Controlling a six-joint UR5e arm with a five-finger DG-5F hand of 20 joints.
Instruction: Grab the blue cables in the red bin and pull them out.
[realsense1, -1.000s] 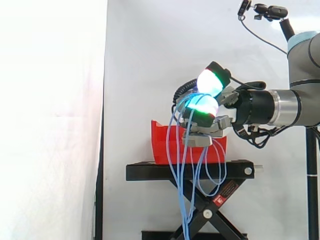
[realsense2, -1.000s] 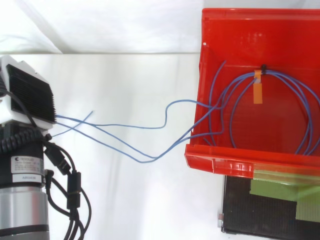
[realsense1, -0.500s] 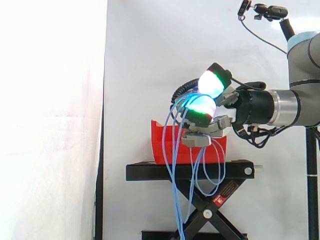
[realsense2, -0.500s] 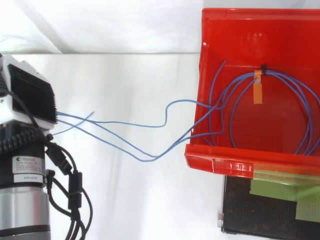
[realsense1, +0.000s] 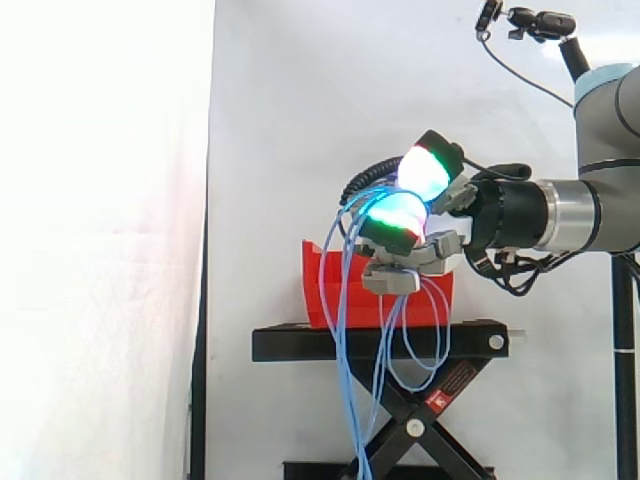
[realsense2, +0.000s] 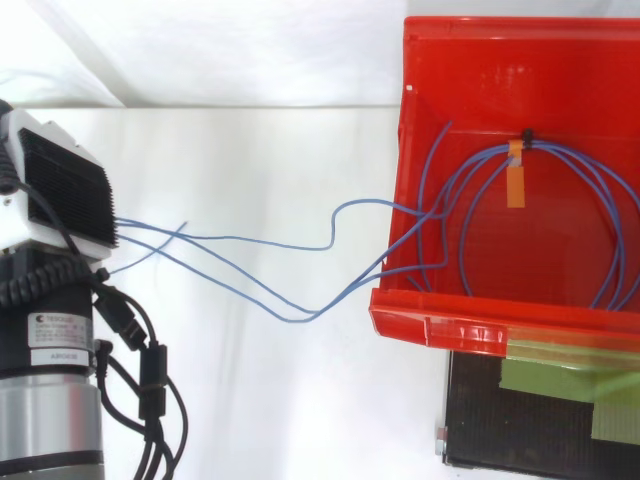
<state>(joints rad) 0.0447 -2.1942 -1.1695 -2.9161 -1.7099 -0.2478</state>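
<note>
A red bin stands on a black stand. Inside it lies a coil of blue cables, tied at an orange tag. Several strands leave the bin over its left wall and run across to my hand. My hand hovers well to the side of the bin, its fingers curled round the blue cables. The fingertips glow white and green. From the hand the cables hang in long loops down past the stand's front.
The stand is a black scissor lift before a white curtain. Green tape covers part of the stand's top beside the bin. A small camera on a mount sits above the arm at the upper right.
My hand has stayed in place with the cables in it. The hanging loops have swung a little and the strands between hand and bin have shifted; the coil in the bin has stayed put.
</note>
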